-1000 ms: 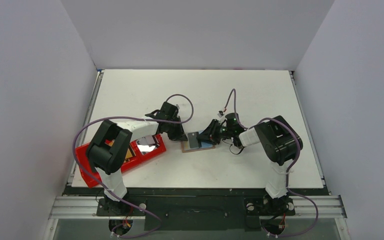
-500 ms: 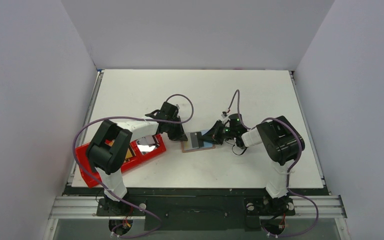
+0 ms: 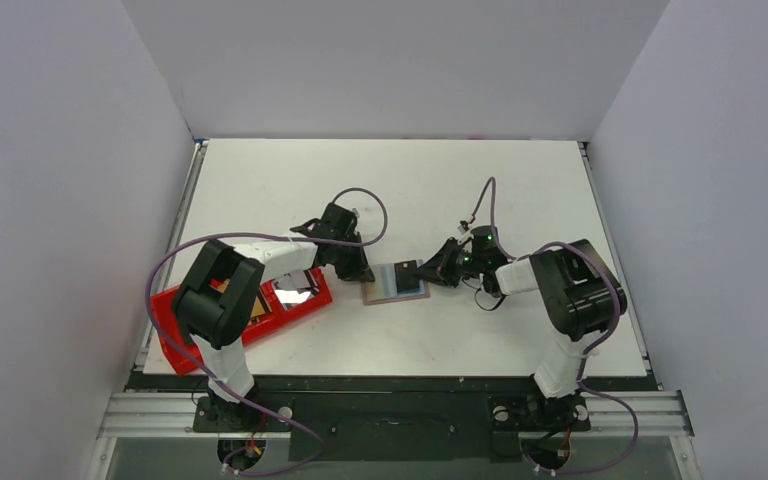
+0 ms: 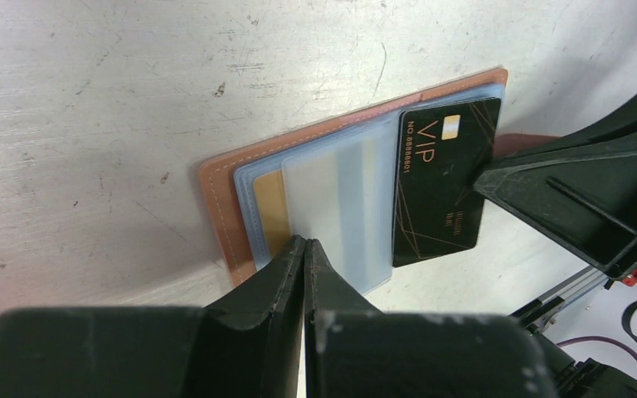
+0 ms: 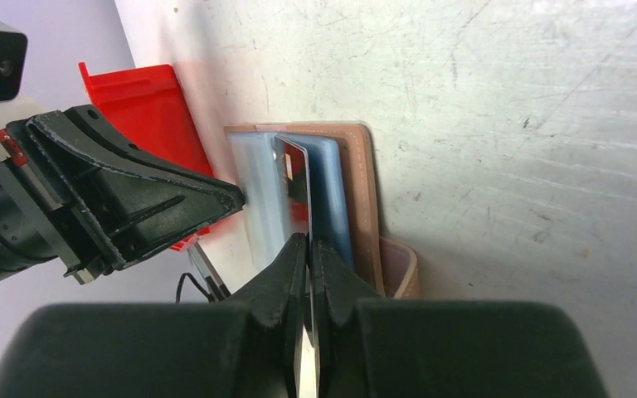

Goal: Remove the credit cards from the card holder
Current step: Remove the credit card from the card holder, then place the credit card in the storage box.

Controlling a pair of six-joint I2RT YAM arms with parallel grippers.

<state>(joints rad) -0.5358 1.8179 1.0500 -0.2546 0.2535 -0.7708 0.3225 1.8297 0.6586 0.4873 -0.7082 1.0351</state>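
Extraction step: right tool clenched on the edge of the black credit card, which is fully out of the pocket of the card holder pinned beneath the clenched, empty left tool; next, lift the card up off the holder.

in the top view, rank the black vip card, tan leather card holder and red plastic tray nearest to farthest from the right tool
1. Black VIP card, pinched in the right tool.
2. Tan leather card holder, lying under it.
3. Red plastic tray, far left.
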